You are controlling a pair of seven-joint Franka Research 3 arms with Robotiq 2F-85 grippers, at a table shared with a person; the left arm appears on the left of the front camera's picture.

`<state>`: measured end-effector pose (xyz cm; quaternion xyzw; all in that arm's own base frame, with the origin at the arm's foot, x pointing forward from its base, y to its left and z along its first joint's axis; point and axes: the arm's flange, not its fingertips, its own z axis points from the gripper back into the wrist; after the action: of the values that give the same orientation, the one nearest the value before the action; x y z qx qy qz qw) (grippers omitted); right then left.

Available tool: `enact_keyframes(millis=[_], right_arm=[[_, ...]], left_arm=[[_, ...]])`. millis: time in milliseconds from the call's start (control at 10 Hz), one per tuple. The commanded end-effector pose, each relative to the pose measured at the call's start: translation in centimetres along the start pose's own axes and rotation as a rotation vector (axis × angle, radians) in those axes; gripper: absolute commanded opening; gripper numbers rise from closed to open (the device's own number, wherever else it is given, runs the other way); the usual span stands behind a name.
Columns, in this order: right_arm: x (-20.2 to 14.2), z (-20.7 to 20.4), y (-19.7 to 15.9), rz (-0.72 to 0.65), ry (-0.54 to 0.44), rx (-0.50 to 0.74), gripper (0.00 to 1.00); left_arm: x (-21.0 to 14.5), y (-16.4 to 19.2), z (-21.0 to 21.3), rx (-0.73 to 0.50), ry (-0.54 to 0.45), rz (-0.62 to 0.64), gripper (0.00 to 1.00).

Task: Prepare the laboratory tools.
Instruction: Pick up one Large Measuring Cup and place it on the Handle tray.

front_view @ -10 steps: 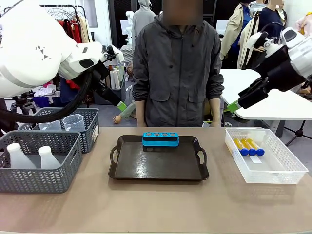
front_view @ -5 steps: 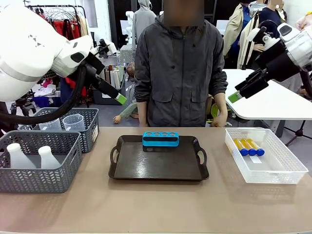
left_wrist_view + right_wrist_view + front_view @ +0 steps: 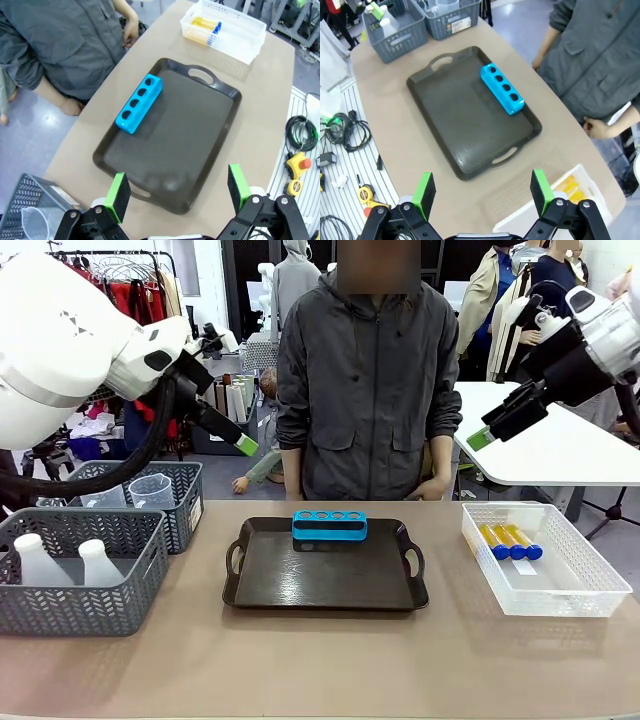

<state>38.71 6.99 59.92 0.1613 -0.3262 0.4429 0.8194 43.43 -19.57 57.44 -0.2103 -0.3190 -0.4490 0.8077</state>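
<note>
— Okay, starting with the left gripper [image 3: 246,445]: raised high over the tabletop's far left edge, spread wide, nothing between the green pads [image 3: 119,190].
— Same story for the right gripper [image 3: 481,437]?
— Yep, lifted above the far right edge, gaping wide as well, holding nothing.
— And the blue tube rack [image 3: 329,526]?
— Lying along the far edge of the black tray [image 3: 325,585], mid-table, four holes facing up.
— Tubes?
— Over by the right edge: yellow blue-capped tubes [image 3: 510,540] lying side by side in the far-left corner of a clear bin [image 3: 570,590]. Looks like three, though hard to count for sure.
— Left edge now.
— Two grey mesh baskets [image 3: 70,605] there. Nearer one holding two white flasks [image 3: 38,562], upright, side by side. Farther one holding two clear measuring jugs [image 3: 152,490], upright too.
— Anybody at the far edge?
— Person [image 3: 365,380] in a grey jacket, standing right behind the tray, arms hanging at the sides.
</note>
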Motion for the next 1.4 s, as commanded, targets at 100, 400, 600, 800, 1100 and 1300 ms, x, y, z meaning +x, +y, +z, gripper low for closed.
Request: enact_keyframes(millis=[100, 400, 600, 800, 1100, 1300], right_arm=[[-0.4, 0.1, 0.0, 0.002, -0.021, 0.017, 1.00], [-0.4, 0.1, 0.0, 0.002, -0.021, 0.017, 1.00], [-0.4, 0.1, 0.0, 0.002, -0.021, 0.017, 1.00], [-0.4, 0.1, 0.0, 0.002, -0.021, 0.017, 1.00], [-0.4, 0.1, 0.0, 0.002, -0.021, 0.017, 1.00], [-0.4, 0.1, 0.0, 0.002, -0.021, 0.017, 1.00]], left_arm=[[0.1, 0.1, 0.3, -0.005, -0.013, 0.009, 1.00], [0.1, 0.1, 0.3, -0.005, -0.013, 0.009, 1.00], [-0.2, 1.0, 0.2, 0.076, 0.141, 0.043, 1.00], [-0.9, 5.2, 1.1, 0.192, 0.310, 0.088, 1.00], [-2.7, 10.7, 2.4, 0.354, 0.526, 0.249, 1.00], [-4.2, 14.2, 1.7, 0.459, 0.606, 0.346, 1.00]])
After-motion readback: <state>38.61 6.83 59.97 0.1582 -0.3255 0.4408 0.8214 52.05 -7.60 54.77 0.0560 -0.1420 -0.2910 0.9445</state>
